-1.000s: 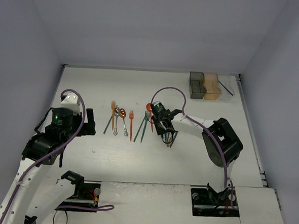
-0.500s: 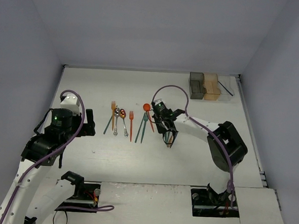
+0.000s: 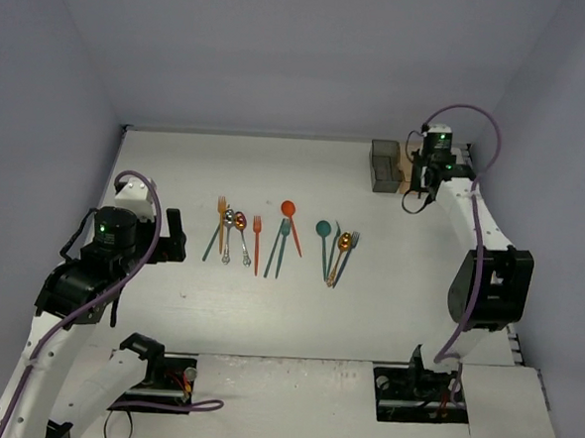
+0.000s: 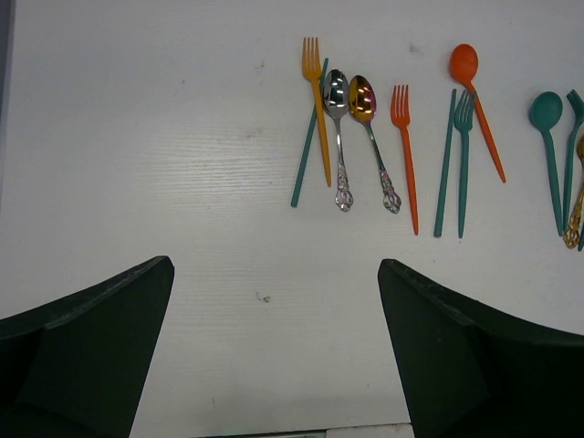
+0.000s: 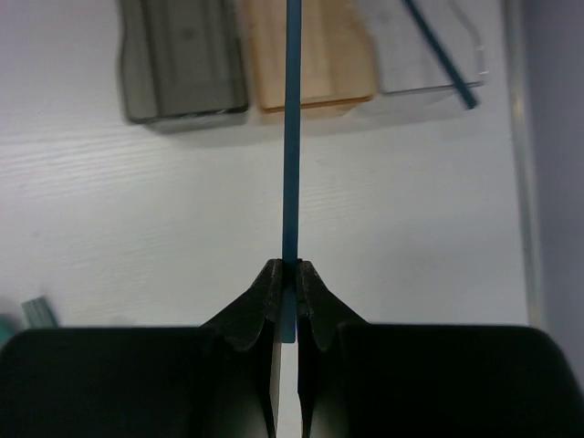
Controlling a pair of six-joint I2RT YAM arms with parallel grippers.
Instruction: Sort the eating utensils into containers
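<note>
**mika:** where's the chopstick right now, and which way does it point?

**dov:** The blue-grey chopstick (image 5: 291,137) is pinched at its near end by the right fingers (image 5: 260,297), which are clamped tight on it. Its long axis runs straight out in line with the fingers, and the far end goes off the top of the wrist view. In that view it crosses the orange bin (image 5: 333,55), with the dark bin (image 5: 182,64) on one side and the clear bin (image 5: 401,73) on the other. I can't tell whether the tip is down inside a bin or just above it.

**mika:** anything in the bins?

**dov:** There's a second chopstick (image 5: 436,47) lying slantwise in the clear one. From the top the right arm sits over the bins at the far right of the bench (image 3: 388,284). The held stick is too thin to make out there.

**mika:** and the left side?

**dov:** The left fingers (image 4: 91,356) are spread wide with nothing between them, hanging above the bench to the left of the utensils (image 4: 404,155). Those lie side by side in a row, long axes roughly parallel, tines and bowls toward the far side and handles toward the arms. The silver spoon and the copper-bowled one are touching.
</note>
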